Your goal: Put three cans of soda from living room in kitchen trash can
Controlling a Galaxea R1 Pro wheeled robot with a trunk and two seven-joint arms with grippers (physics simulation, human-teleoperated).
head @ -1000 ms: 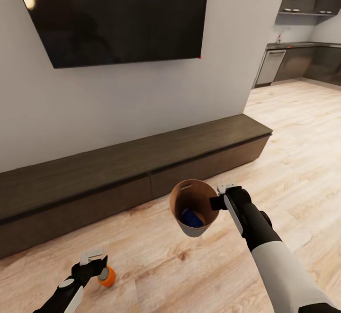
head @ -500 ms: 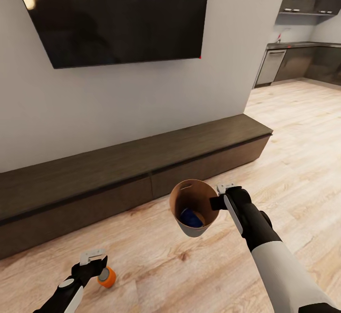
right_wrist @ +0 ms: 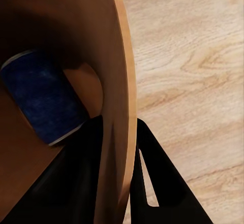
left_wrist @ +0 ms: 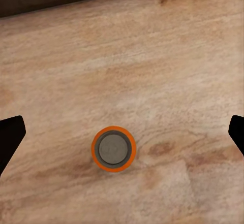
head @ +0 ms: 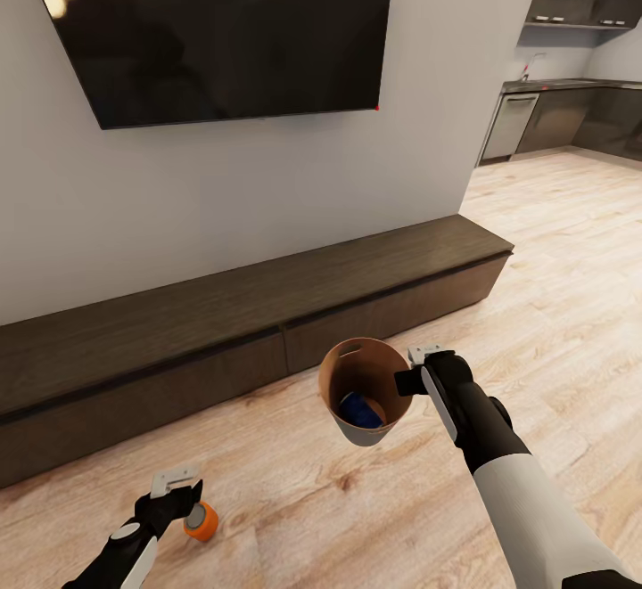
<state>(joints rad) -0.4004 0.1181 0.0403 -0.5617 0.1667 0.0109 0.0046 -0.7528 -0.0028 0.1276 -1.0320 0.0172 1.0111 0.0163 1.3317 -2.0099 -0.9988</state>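
Your right gripper (head: 403,381) pinches the trash can (head: 364,433) rim; a blue can (head: 360,409) lies inside. Your left gripper (left_wrist: 122,137) hangs spread wide above an upright orange can (left_wrist: 113,149).

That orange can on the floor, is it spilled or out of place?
Not spilled: the orange soda can with a grey top stands upright on the plank floor, below the open left gripper. A dark blue can lies tilted inside the held bucket.

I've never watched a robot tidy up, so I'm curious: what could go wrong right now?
The left gripper hangs open above the upright orange can, which sits a bit off centre between the fingers, so closing could knock it over. The right gripper pinches just the bucket wall, so it may tilt and spill the blue can.
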